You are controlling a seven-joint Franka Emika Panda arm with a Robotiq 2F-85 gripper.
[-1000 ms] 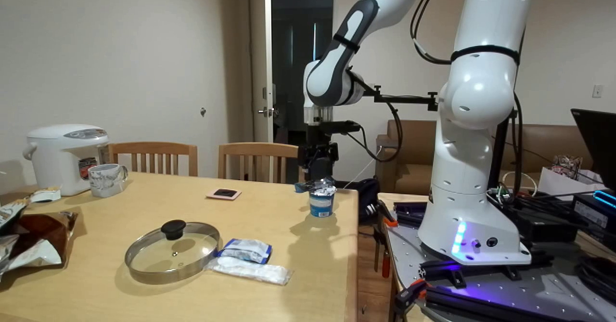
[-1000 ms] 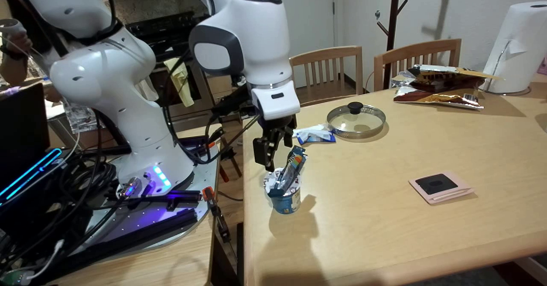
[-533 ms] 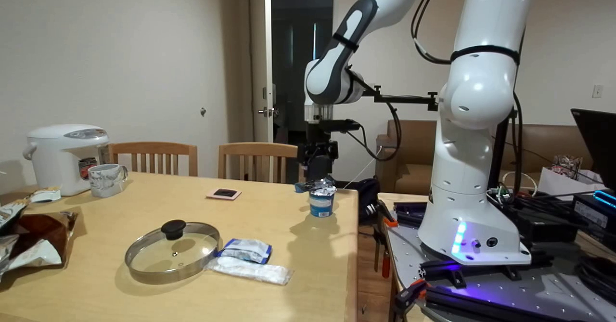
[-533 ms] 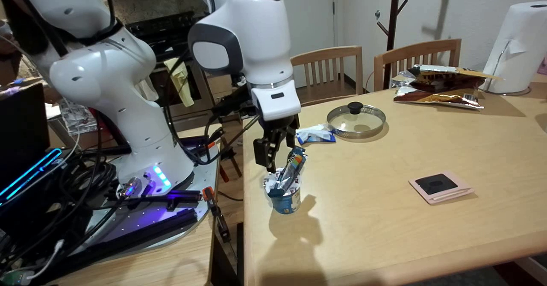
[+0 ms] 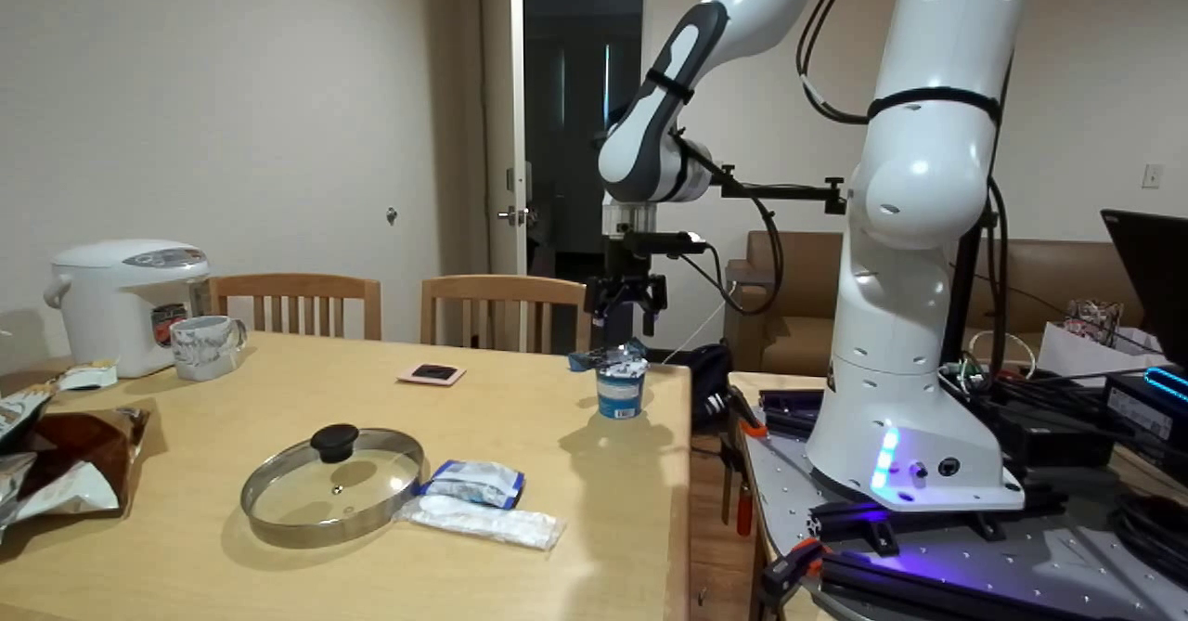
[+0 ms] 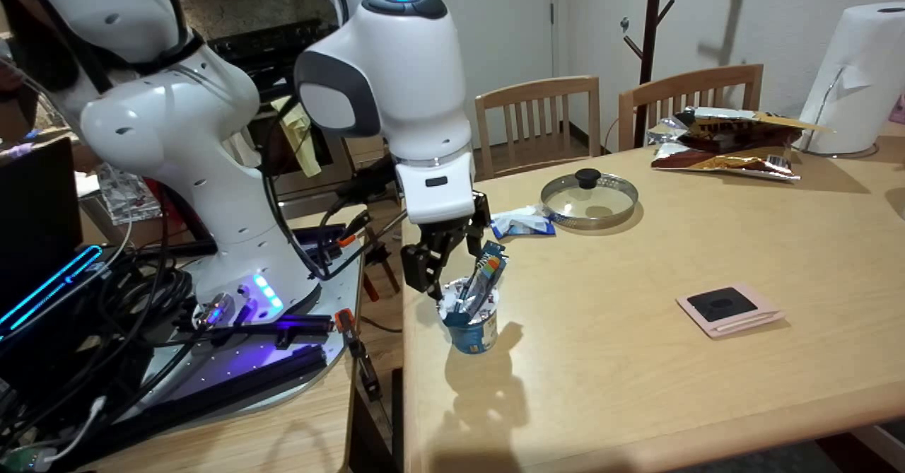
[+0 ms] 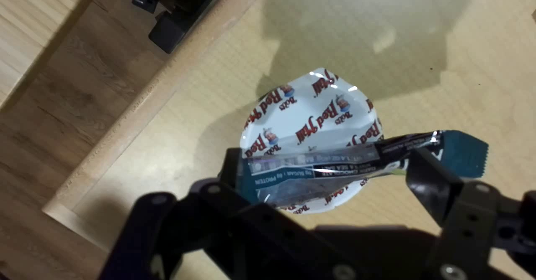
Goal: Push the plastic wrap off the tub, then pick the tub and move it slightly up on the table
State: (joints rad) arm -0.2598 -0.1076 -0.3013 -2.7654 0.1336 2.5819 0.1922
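The blue tub (image 5: pixel 620 398) stands upright on the table near its edge; it also shows in an exterior view (image 6: pixel 475 339). Its white foil lid (image 7: pixel 310 119) has red print. The plastic wrap, a teal and black bar wrapper (image 7: pixel 318 167), lies across the lid and sticks out past the rim; it also shows in an exterior view (image 6: pixel 486 275). My gripper (image 7: pixel 328 169) is open and points down just above the tub. In the wrist view one finger is by the wrapper's teal end at the left and the other overlaps its right part. Contact cannot be told.
A glass pan lid (image 5: pixel 306 491), a blue and white packet (image 5: pixel 478 484) and a clear packet (image 5: pixel 487 521) lie on the table. A pink card holder (image 6: pixel 728 310) lies farther along. A mug (image 5: pixel 204 350), a water boiler (image 5: pixel 130 305) and snack bags (image 6: pixel 735 151) stand farther off.
My gripper has shifted a little toward the robot base and appears turned, so its fingers show apart in both exterior views. The tub and wrapper have not visibly moved.
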